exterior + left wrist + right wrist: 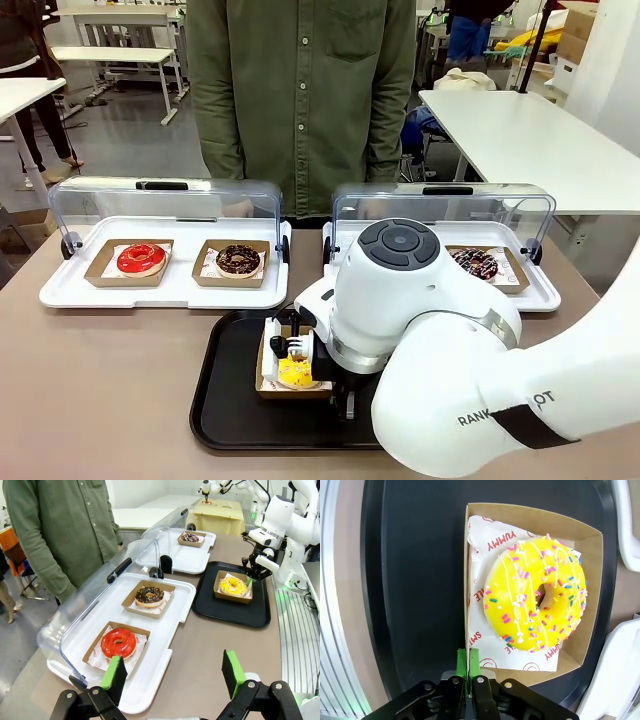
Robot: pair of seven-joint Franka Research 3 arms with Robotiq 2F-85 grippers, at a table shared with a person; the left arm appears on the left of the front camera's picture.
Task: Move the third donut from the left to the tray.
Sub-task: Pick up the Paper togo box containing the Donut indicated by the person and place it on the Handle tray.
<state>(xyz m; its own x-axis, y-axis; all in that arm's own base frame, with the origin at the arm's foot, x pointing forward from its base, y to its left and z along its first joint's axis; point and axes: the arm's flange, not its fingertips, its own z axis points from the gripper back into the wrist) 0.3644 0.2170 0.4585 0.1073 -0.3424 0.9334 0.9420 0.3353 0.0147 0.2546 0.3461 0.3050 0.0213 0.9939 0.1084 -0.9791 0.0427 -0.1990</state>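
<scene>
The third donut (515,590), yellow-glazed with coloured sprinkles, lies on its brown cardboard square (580,535), which rests inside the black tray (415,580). My right gripper (468,662) is shut, its green pads pinching the near edge of the cardboard. From the front, the donut (296,371) sits on the tray (225,400) just under the right gripper (298,350). The left wrist view shows the same donut (233,585) on the tray (225,612). My left gripper (173,677) hangs open over the table's edge, holding nothing.
A white tray (70,290) with its clear lid raised holds a red donut (141,259) and a chocolate donut (238,260). A second white tray (540,295) holds another dark donut (474,263). A person in a green shirt (300,90) stands at the far side.
</scene>
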